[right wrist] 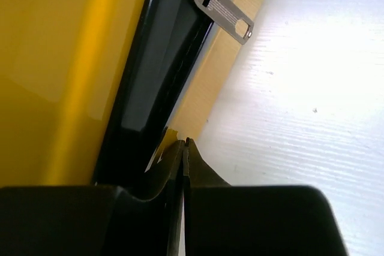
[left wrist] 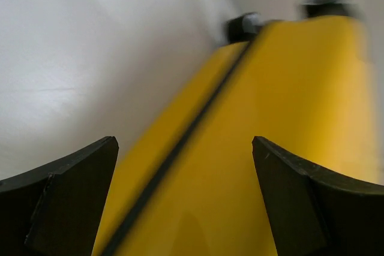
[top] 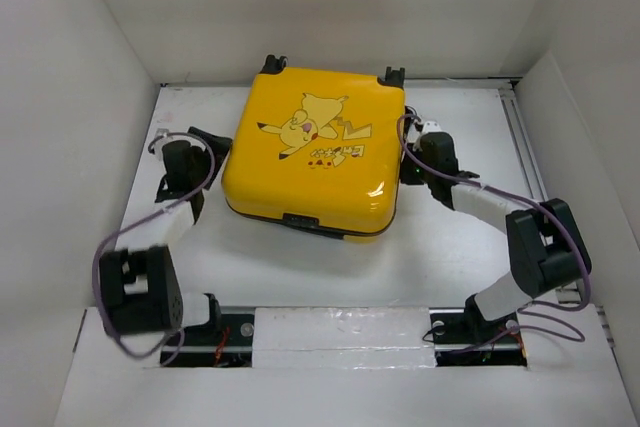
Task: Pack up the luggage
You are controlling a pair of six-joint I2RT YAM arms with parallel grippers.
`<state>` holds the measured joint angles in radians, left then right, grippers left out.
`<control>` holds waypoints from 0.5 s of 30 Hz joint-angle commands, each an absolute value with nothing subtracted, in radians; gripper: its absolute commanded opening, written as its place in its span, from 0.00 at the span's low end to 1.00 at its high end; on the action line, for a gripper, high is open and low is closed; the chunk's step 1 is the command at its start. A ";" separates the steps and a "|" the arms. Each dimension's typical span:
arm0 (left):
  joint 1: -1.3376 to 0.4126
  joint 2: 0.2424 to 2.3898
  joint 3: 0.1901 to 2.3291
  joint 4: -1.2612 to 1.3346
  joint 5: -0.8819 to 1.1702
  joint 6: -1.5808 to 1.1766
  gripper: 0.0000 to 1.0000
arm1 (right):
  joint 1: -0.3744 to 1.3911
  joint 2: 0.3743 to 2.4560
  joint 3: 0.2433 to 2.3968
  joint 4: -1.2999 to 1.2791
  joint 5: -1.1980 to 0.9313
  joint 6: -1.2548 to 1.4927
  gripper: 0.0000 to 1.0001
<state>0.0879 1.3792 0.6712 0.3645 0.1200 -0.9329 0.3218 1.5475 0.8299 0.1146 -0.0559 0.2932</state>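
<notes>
The luggage, a yellow hard-shell suitcase with a Pikachu print, lies flat and closed in the middle of the table. My left gripper is open at its left side; in the left wrist view the yellow shell and its black zipper band fill the gap between the jaws. My right gripper is shut at the right side; in the right wrist view its tips sit at the lower shell edge beside the black band. A metal zipper pull hangs free ahead of them.
Two caster wheels stick out at the suitcase's far edge. A black fitting sits on its near edge. White walls enclose the table on the left, right and back. A metal rail runs along the right.
</notes>
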 commanded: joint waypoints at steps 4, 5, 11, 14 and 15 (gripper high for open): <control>0.032 0.860 0.675 0.342 -0.049 -0.868 0.98 | 0.333 1.482 0.870 0.356 -0.334 0.365 0.16; 0.032 0.815 0.675 0.342 -0.060 -0.868 0.98 | 0.322 1.430 0.850 0.356 -0.334 0.377 0.23; 0.032 0.687 0.707 0.350 0.289 -0.746 0.62 | 0.304 1.200 0.605 0.383 -0.301 0.433 0.45; 0.032 0.661 0.686 0.341 0.463 -0.703 0.38 | 0.313 1.062 0.470 0.394 -0.301 0.442 0.47; 0.032 0.661 0.686 0.341 0.485 -0.672 0.38 | 0.330 0.990 0.431 0.406 -0.301 0.454 0.47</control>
<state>0.0334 0.6647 0.6971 0.3599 0.2813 -0.7677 0.2958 1.0969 0.5209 0.2977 -0.2279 0.4057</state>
